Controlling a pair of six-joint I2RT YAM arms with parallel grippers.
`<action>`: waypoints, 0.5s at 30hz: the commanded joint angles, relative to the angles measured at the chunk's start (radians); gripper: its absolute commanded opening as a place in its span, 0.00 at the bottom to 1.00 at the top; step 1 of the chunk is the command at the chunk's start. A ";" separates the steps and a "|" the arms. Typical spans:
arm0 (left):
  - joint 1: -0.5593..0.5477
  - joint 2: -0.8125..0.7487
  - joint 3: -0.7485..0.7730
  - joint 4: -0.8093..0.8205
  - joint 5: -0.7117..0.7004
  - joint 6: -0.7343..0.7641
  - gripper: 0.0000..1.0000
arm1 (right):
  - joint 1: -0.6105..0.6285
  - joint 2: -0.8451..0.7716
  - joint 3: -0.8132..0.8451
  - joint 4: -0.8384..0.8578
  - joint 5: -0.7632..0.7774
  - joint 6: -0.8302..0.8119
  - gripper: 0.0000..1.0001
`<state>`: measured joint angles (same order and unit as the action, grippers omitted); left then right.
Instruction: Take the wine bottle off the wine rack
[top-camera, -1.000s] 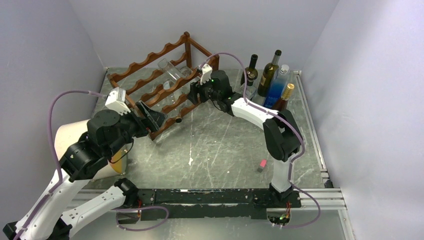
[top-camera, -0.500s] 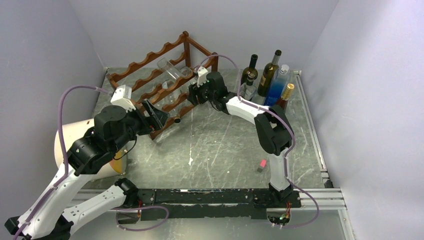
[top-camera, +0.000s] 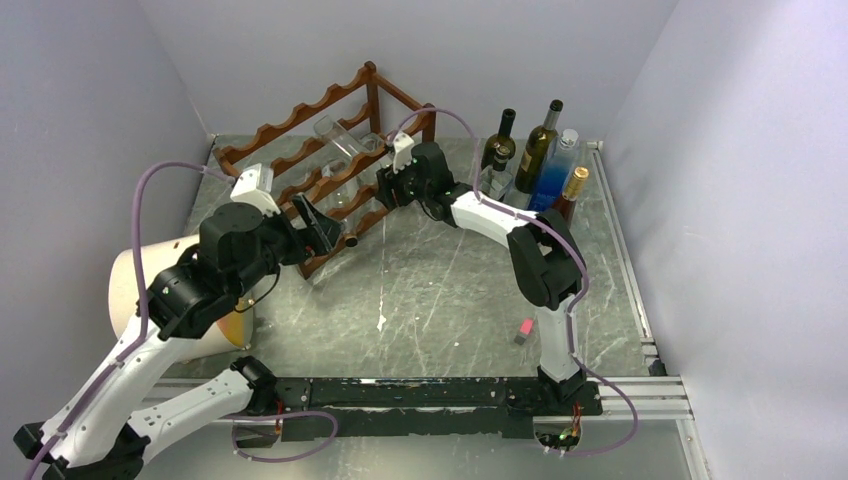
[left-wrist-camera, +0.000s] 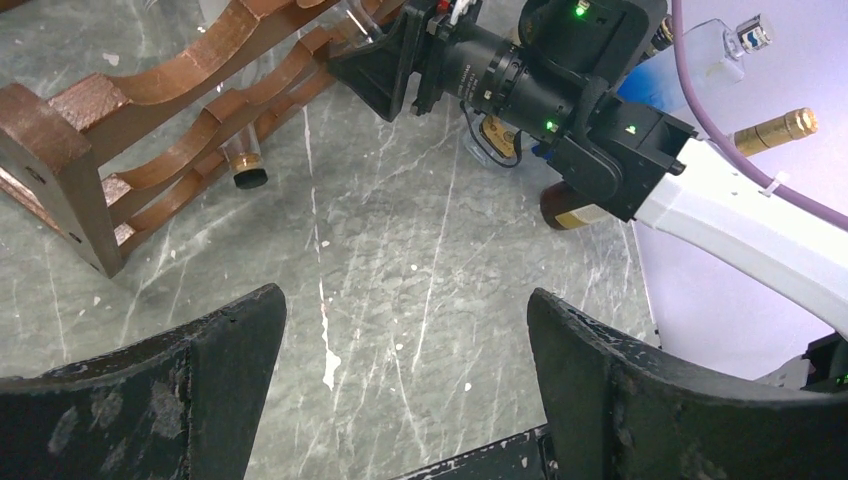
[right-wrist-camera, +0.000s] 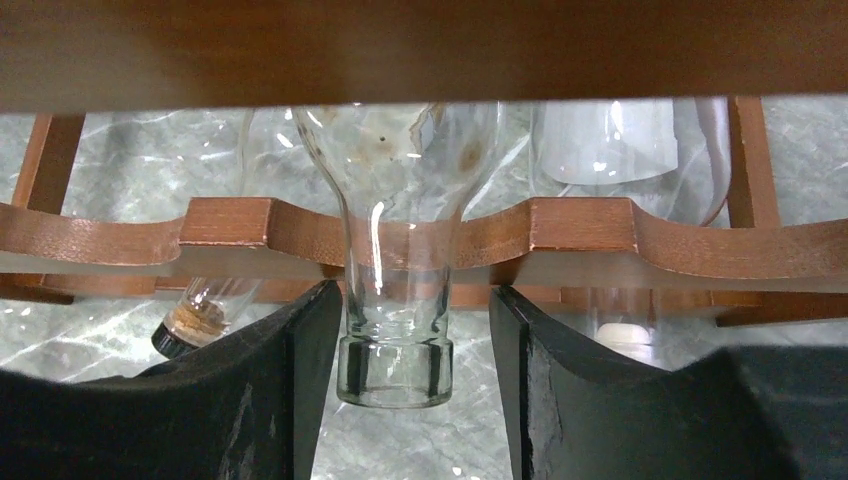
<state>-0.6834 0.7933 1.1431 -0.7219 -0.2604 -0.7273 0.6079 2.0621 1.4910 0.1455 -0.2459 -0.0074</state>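
The reddish-brown wine rack (top-camera: 300, 112) stands at the back left, also in the left wrist view (left-wrist-camera: 60, 130) and the right wrist view (right-wrist-camera: 600, 235). A clear glass wine bottle (right-wrist-camera: 395, 250) lies in it, neck poking out over a scalloped rail. My right gripper (right-wrist-camera: 415, 330) is open, one finger on each side of that neck, with a gap on the right side. In the top view it is at the rack's right end (top-camera: 385, 188). My left gripper (left-wrist-camera: 405, 300) is open and empty over the table, by the rack's front corner (top-camera: 322, 228).
A corked bottle (left-wrist-camera: 245, 165) lies on the rack's lowest tier. Several upright bottles (top-camera: 540, 160) stand at the back right beside the right arm. A beige cylinder (top-camera: 130, 275) sits at the left under the left arm. A small pink object (top-camera: 523, 330) lies on the marble table.
My right gripper has moved slightly left, in toward the rack. My left arm has moved only slightly, its gripper still by the rack's front corner.
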 joint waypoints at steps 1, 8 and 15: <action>0.002 0.029 0.058 0.049 -0.001 0.035 0.93 | -0.001 0.013 0.076 -0.017 -0.011 -0.014 0.59; 0.004 0.101 0.035 0.105 0.015 0.066 0.93 | -0.001 0.021 0.114 -0.032 -0.038 -0.003 0.47; 0.007 0.129 -0.009 0.170 0.033 0.069 0.93 | 0.002 0.096 0.183 -0.059 -0.056 0.012 0.45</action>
<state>-0.6830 0.9173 1.1461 -0.6170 -0.2386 -0.6788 0.6048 2.1056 1.6238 0.0601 -0.2783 -0.0036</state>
